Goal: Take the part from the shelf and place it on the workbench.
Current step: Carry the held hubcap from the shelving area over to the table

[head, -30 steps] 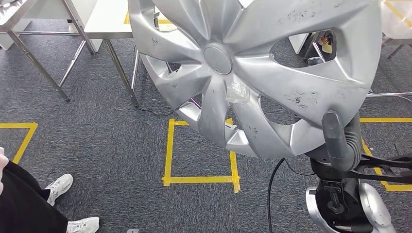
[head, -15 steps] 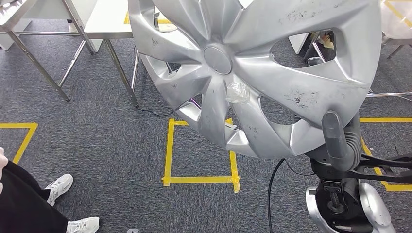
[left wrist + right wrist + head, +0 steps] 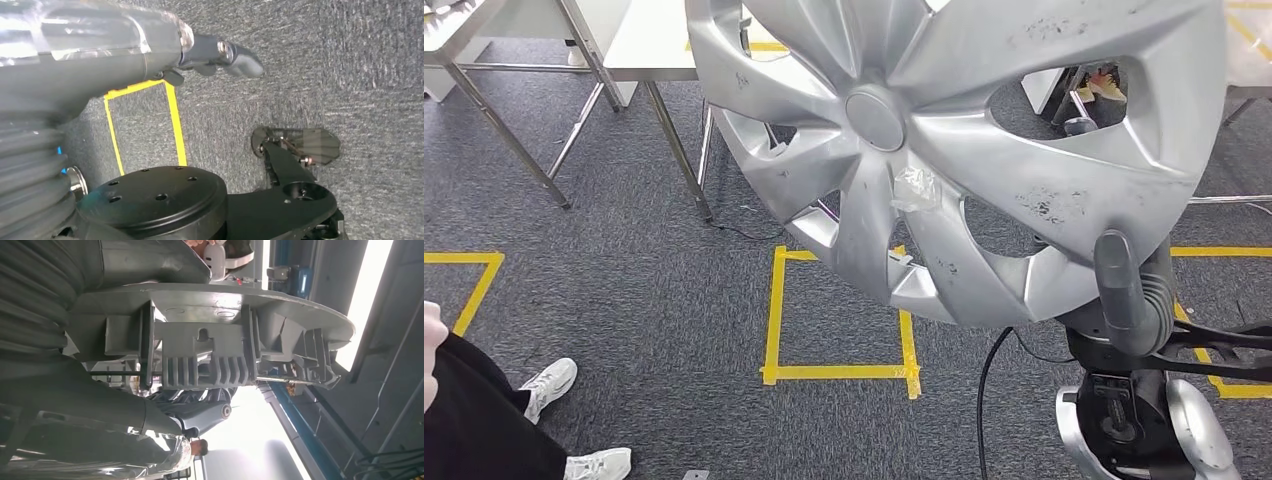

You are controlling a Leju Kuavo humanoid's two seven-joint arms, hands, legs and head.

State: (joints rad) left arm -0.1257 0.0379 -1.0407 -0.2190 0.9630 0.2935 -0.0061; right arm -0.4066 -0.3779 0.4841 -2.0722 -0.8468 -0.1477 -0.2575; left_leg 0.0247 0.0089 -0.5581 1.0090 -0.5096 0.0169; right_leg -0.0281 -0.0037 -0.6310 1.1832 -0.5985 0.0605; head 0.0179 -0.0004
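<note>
The part is a large silver wheel cover (image 3: 944, 150) with scuffed spokes and a scrap of clear tape near its hub. It hangs tilted in the air close in front of me in the head view. My right hand (image 3: 1129, 300) grips its lower right rim, with the grey thumb laid on the front face. From the right wrist, the cover's ribbed back (image 3: 210, 355) lies against that hand (image 3: 100, 405). My left hand (image 3: 150, 50) hangs over the grey carpet with its fingers stretched out and nothing in it.
A white-topped table (image 3: 649, 45) on steel legs stands at the back left. A yellow tape square (image 3: 839, 372) marks the carpet below the cover. A person's white shoes (image 3: 549, 385) are at the lower left. A black cable (image 3: 982, 400) runs past my right arm.
The whole picture has shifted slightly, so the camera moved. The wheel cover sits a little further right in view, still in my right hand's grip.
</note>
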